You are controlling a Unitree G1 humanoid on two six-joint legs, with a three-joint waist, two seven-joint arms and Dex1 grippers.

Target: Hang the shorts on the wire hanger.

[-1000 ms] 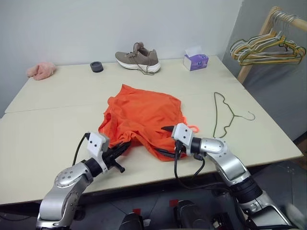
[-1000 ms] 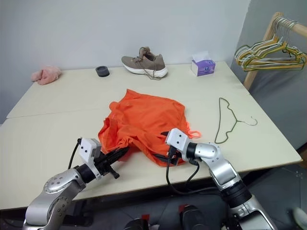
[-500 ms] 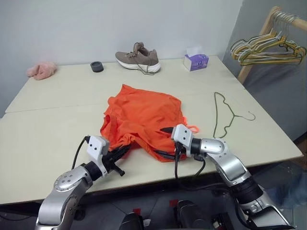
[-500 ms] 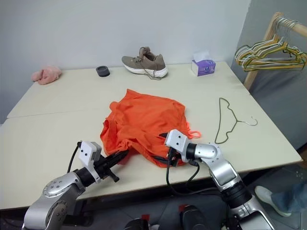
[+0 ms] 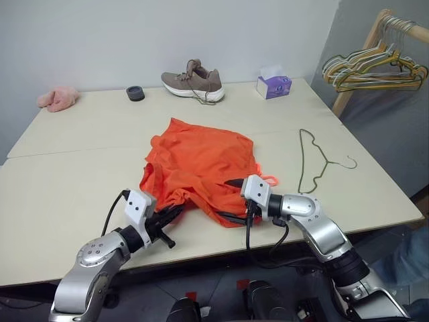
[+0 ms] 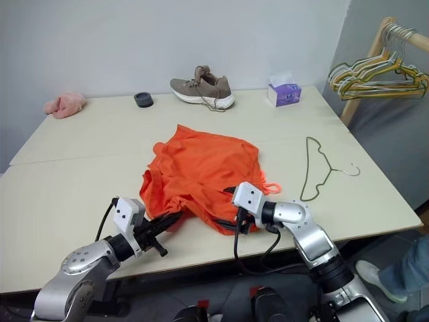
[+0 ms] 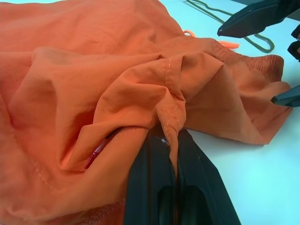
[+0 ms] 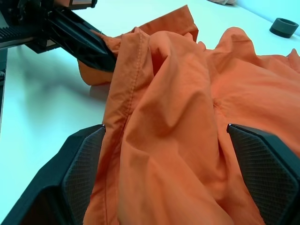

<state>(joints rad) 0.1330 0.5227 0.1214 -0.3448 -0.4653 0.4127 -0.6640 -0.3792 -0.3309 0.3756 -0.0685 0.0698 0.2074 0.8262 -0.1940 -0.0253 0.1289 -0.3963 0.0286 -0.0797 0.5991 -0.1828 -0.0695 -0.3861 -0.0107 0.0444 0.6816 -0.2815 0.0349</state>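
The bright orange shorts [image 5: 198, 164] lie crumpled in the middle of the table. My left gripper [image 5: 173, 213] is shut on a raised fold of their near left edge, and the pinched cloth shows between its fingertips [image 7: 161, 140] in the left wrist view. My right gripper [image 5: 231, 199] is open at the near right edge, one finger on each side of a fold of the cloth. Orange fabric lies between its wide-apart fingers [image 8: 79, 178]. The wire hanger [image 5: 310, 168] lies flat on the table to the right of the shorts, apart from both grippers.
At the back of the table are a grey shoe [image 5: 192, 82], a purple tissue box [image 5: 273, 85], a black round object [image 5: 135, 93] and a pink fluffy cloth [image 5: 57, 98]. A wooden rack with bunched hangers [image 5: 372, 67] stands at the far right. A person's leg [image 6: 409, 268] shows beside the table.
Both grippers have kept their places and their states. A person's leg has come into view on the floor at the lower right.
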